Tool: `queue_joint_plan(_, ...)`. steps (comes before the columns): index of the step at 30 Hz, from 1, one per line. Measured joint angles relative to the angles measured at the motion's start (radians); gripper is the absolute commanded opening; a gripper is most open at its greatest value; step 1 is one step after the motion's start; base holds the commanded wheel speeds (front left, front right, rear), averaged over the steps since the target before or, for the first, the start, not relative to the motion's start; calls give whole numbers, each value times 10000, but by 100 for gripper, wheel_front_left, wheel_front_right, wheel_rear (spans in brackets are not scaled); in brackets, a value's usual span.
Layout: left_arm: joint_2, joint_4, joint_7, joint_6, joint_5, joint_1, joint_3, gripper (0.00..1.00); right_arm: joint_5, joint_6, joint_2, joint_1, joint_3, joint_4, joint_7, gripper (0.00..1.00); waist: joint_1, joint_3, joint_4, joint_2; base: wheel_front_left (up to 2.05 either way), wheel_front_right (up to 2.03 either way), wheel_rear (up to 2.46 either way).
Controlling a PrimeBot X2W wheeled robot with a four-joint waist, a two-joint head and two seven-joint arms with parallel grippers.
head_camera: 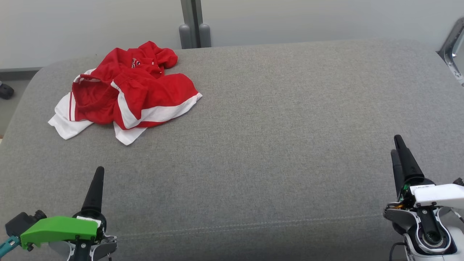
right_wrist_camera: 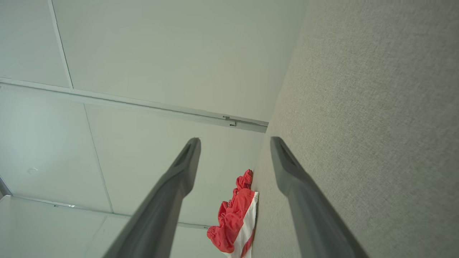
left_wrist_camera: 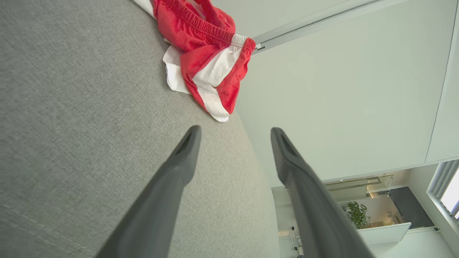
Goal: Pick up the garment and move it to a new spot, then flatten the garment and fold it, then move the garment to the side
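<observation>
We see a wide grey fabric-covered counter (head_camera: 290, 127) with a crumpled red and white garment (head_camera: 123, 92) lying at its far left, its longer spread running roughly side to side. Our left gripper (left_wrist_camera: 235, 132), fingers spread and empty, sits at the near left, with the heap almost straight ahead, so we judge it the nearer arm. Our right gripper (right_wrist_camera: 235, 139), also spread and empty, is well apart at the near right.

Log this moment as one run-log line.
phase: pre-grasp | garment: crumpled, far left on grey fabric surface | left gripper: jaws open, empty | right gripper: jaws open, empty
</observation>
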Motion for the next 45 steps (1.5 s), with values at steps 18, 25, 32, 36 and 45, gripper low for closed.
queue_joint_plan(18, 612, -155, -648, 399, 3465, -94, -798, 100, -3626, 2, -1007, -170, 1248, -453, -677, 100, 0, -11, -11, 0, 0, 0, 0)
queue_joint_plan(25, 681, -418, -897, 717, 4592, -137, -961, 100, -4729, -102, -1099, -176, 1551, -621, -918, 100, 0, -3, -12, 0, 0, 0, 0)
queue_joint_plan(32, 662, -694, -1143, 878, 5590, -217, -1195, 100, -5833, -360, -1106, -230, 1732, -849, -1149, 100, 0, 5, -11, 0, 0, 0, 0)
queue_joint_plan(36, 652, -755, -1313, 924, 6153, -219, -1267, 100, -6435, -447, -1154, -253, 1852, -938, -1317, 100, 0, 8, -8, 0, 0, 0, 0)
queue_joint_plan(45, 646, -1014, -1628, 982, 7388, -222, -1496, 100, -7682, -612, -1239, -278, 2105, -1151, -1653, 100, 0, 18, 17, 0, 0, 0, 0)
